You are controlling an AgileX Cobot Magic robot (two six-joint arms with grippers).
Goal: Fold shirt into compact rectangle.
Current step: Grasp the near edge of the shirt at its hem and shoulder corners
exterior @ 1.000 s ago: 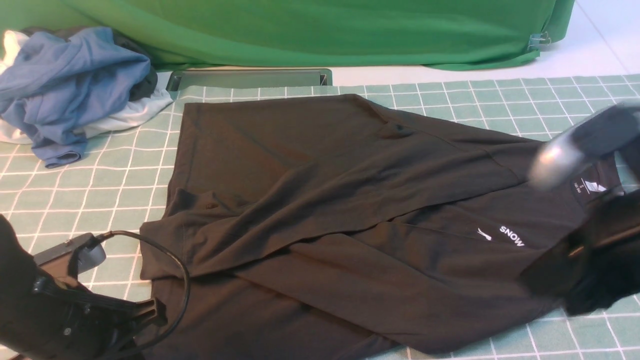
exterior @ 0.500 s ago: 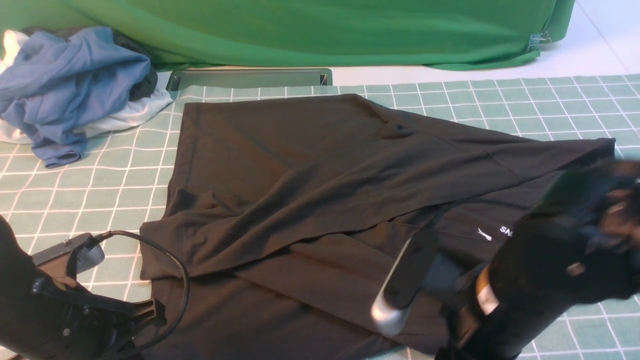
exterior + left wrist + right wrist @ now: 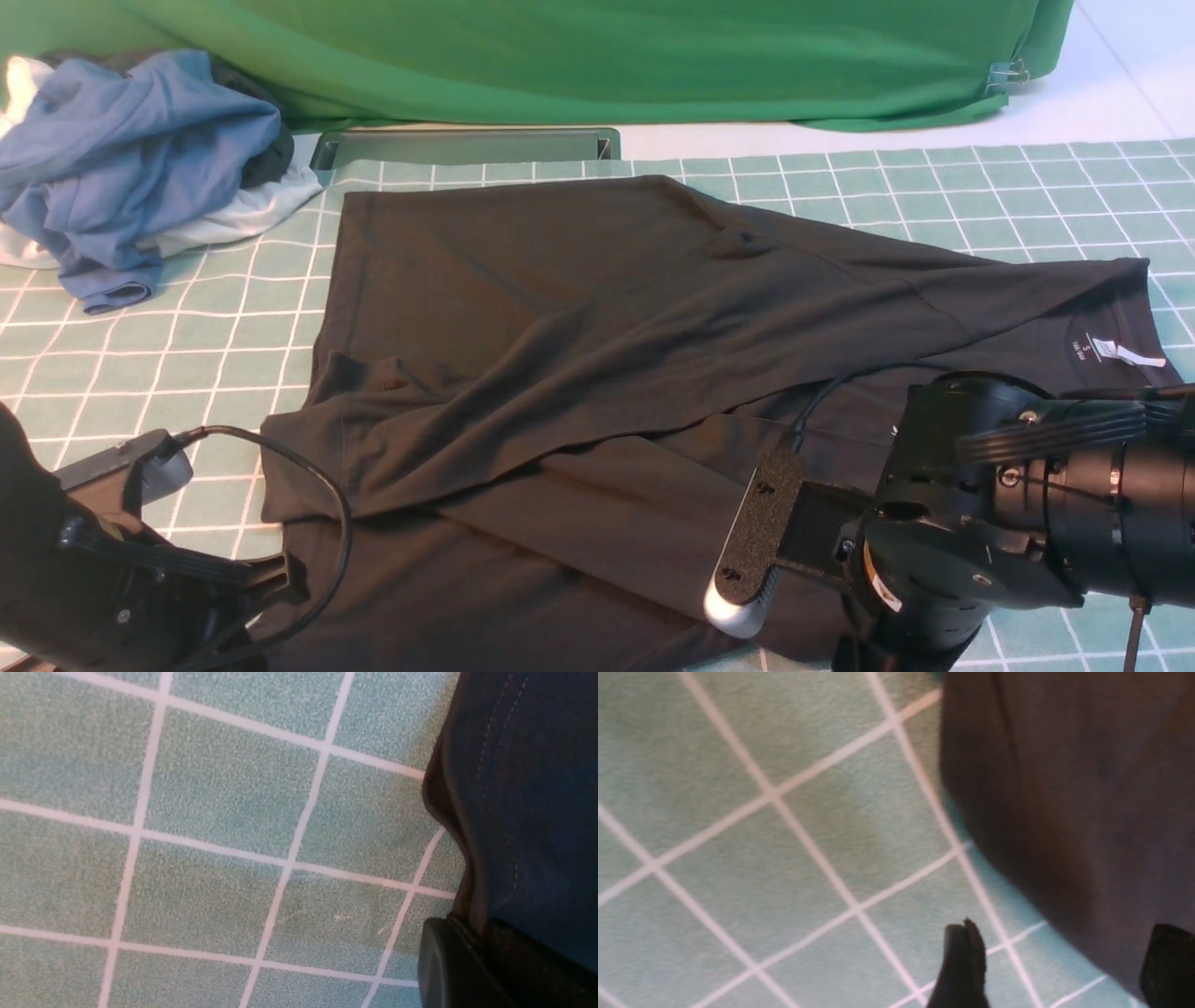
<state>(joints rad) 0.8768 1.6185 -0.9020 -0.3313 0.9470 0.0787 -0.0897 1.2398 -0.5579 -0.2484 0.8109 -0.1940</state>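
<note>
At near left, left hand clenched on shirt hem, likely anchoring; near right, right hand spread astride edge, presumably for gripping.

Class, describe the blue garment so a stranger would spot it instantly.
Find the green curtain at the back. Below its left end lies a clothes heap; the crumpled blue garment tops it, its colour unlike the white and dark cloth around it.

You've got a printed size mark "S" on the neck of the black shirt, smaller characters beside it too tiny to read. White tag next to it: you can't make out any wording on it
</note>
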